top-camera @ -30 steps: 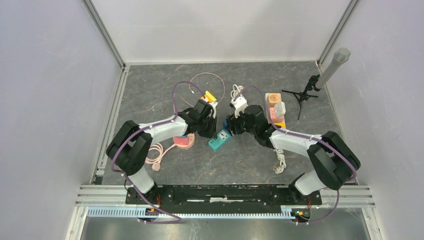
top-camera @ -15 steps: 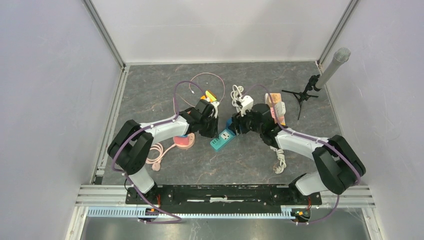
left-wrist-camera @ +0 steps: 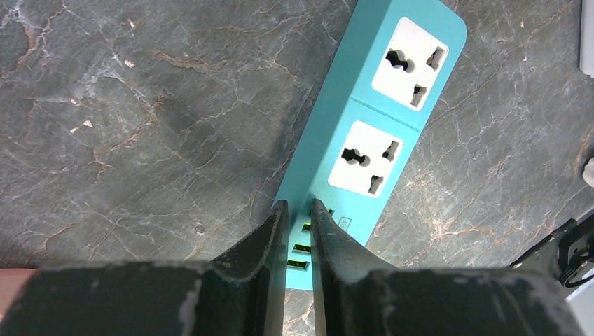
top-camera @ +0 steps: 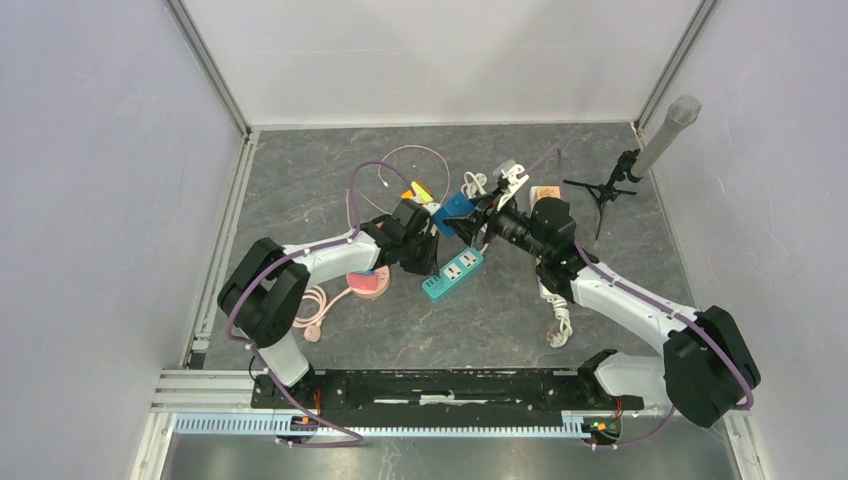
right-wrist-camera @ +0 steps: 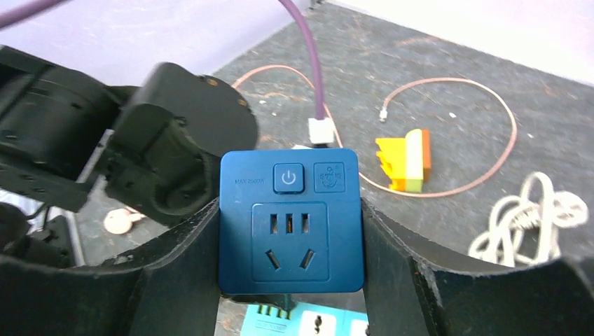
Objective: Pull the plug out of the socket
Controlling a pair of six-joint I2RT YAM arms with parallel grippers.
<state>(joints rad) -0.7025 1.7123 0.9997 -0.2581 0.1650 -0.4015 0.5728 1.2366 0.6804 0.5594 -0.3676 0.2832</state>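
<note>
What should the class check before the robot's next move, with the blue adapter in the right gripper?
1. Blue adapter clamped between the fingers of the right gripper: ok.
2. Adapter lifted clear of the teal power strip, both sockets empty: ok.
3. Left gripper shut, tips at the strip's USB end: ok.
4. Strip lying flat on the table: ok.
5. Adapter's pins unbent: cannot tell, they are hidden.

L gripper [left-wrist-camera: 298, 204] closed, R gripper [right-wrist-camera: 289, 231] clamped
</note>
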